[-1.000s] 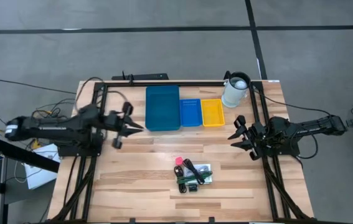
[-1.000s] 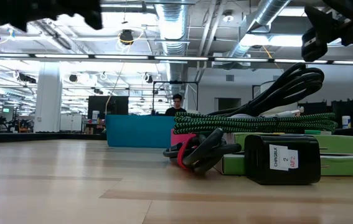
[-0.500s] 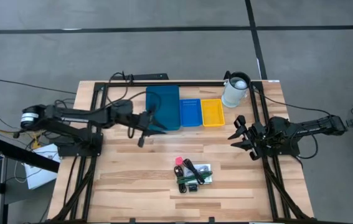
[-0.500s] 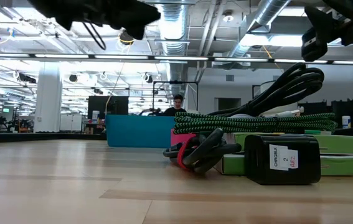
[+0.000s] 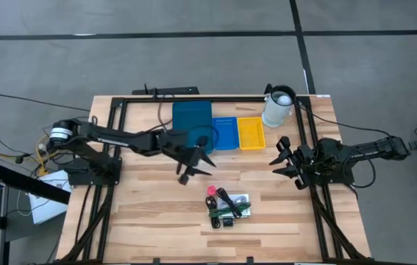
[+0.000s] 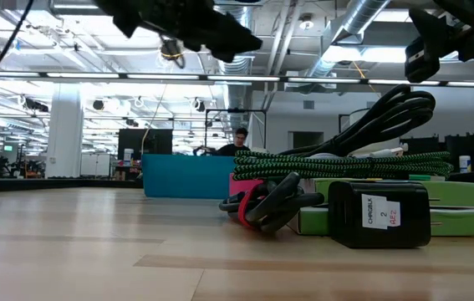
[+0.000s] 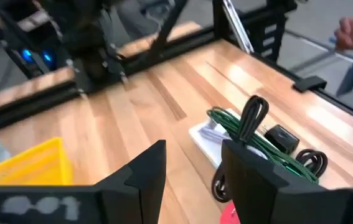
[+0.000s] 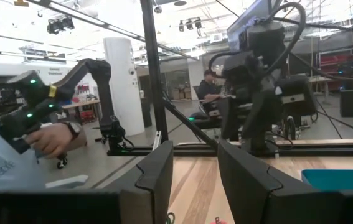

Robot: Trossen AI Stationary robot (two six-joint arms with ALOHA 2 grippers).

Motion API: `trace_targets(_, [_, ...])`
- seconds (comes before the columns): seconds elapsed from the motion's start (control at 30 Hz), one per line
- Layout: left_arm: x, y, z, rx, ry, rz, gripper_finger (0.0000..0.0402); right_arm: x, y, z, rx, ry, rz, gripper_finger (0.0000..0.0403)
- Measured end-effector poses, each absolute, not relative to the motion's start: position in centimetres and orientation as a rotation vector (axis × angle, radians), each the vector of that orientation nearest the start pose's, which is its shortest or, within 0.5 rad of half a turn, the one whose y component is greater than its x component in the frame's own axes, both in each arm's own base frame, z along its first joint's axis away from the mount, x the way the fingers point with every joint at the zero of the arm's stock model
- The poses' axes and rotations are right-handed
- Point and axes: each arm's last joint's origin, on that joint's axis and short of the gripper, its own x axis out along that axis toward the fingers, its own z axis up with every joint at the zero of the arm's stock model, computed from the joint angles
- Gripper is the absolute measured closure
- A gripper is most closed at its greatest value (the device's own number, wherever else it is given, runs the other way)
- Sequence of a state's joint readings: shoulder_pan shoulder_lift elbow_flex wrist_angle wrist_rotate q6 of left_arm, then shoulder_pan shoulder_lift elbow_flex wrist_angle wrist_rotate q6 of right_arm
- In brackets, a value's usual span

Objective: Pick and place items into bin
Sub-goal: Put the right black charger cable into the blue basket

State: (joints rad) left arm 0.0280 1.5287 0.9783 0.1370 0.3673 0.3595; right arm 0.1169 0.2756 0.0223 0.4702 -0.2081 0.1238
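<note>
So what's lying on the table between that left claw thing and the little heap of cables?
A small pink object: in the high view only that and bare wooden table separate the left end effector from the heap of cables.

Bright ceiling light (left wrist view motion-blurred), soft shadows.

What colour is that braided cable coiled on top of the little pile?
The braided cable is green with a fine black weave, which shows best in the low view.

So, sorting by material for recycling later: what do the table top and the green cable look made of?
The table top looks like pale wood with a smooth finish: plank seams and grain show. The green cable seems to have a braided fabric sleeve, going by its woven green and black pattern.
</note>
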Motion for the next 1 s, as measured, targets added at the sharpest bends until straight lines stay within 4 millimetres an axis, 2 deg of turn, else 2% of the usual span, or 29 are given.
trace_targets(0.17, [35.3,-1.3,25.5,0.275,0.468,-0.456,0.0255,11.1,1.9,19.3,0.112,-0.197,0.337,0.0281])
trace_targets(0.37, [35.9,-3.1,25.4,0.390,0.527,-0.540,0.0255,11.1,1.9,19.3,0.112,-0.197,0.337,0.0281])
trace_targets(0.67, [36.1,-5.3,25.9,0.547,0.482,-0.464,0.0255,11.1,1.9,19.3,0.112,-0.197,0.337,0.0281])
trace_targets(1.0, [36.5,-6.0,26.7,0.513,0.405,-0.404,0.0255,11.1,1.9,19.3,0.112,-0.197,0.337,0.0281])
